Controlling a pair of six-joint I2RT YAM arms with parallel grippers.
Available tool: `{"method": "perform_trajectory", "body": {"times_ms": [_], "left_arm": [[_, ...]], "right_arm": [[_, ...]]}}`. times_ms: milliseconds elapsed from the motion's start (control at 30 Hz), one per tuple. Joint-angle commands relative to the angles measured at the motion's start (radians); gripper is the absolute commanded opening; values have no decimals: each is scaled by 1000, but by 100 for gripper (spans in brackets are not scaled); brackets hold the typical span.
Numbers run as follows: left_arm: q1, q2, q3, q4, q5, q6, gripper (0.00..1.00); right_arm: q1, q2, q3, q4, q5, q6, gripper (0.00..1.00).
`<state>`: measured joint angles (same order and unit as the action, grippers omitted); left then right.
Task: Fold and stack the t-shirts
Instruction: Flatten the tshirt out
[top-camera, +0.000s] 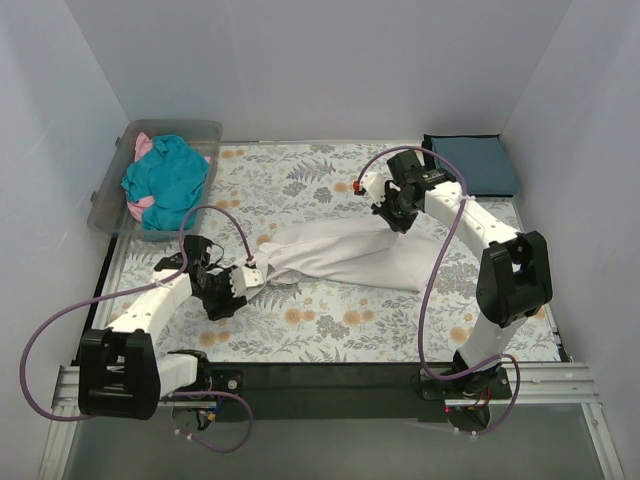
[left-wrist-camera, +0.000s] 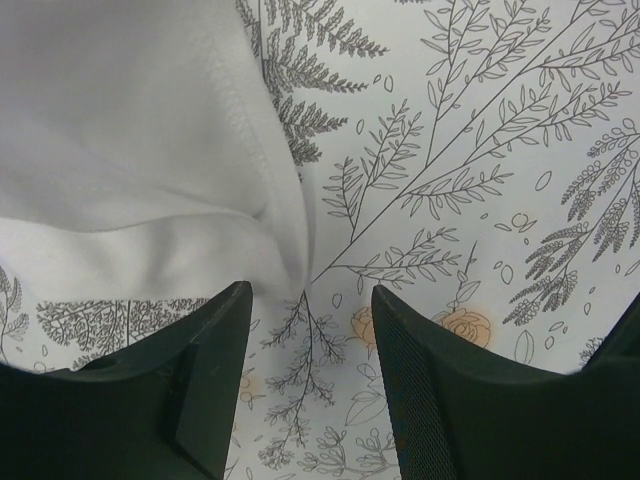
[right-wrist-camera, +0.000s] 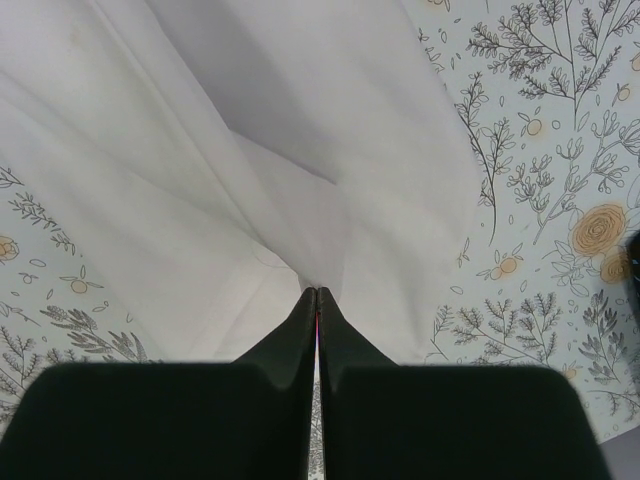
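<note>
At the far left corner stands one clear plastic bin (top-camera: 208, 128), and in it lie one teal t-shirt (top-camera: 170, 180), crumpled, and one pink t-shirt (top-camera: 143, 147) that shows at its edges only, so I cannot tell if the pink is really a single piece. In front of the bin, low over the floral table cover (top-camera: 330, 325), is the left gripper (top-camera: 254, 276). Its jaws stand apart, and in the left wrist view a hemmed corner of cloth comes just to the mouth of the gap, but it is not clamped. This cloth is the one white t-shirt (top-camera: 340, 255), which lies in the middle of the table. Its long axis goes from left to right. The narrow, bunched end points to the left, at the left gripper, and the cloth becomes wider to the right. At the right end, on the far side, the right gripper (top-camera: 397, 225) has its jaws pressed together on a pinch of the white cloth, and the folds run out from the tips. In the far right corner lies one dark slate-blue t-shirt (top-camera: 472, 165), folded flat to a rectangle, well apart from the white one. Together I count four t-shirts.
</note>
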<state>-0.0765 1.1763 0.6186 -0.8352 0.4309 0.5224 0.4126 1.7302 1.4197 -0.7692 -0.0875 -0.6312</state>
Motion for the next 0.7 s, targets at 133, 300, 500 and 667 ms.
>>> {"method": "perform_trajectory", "body": {"times_ms": [133,300,500,667], "left_arm": [[-69,60,-115,223,-95,-56,48],[-69,85,-123,232,-123,-74,24],[-36,52,161,117,1,-313,0],[38,97,444,93,130,-496,0]], "right_arm": [[-3,-6,36,-30,-3,-7,1],[-5,-30,28,-31,18,-19,1],[-31,-93,77,-30,46,-19,1],[-93,-141,194,-16,43,14,1]]}}
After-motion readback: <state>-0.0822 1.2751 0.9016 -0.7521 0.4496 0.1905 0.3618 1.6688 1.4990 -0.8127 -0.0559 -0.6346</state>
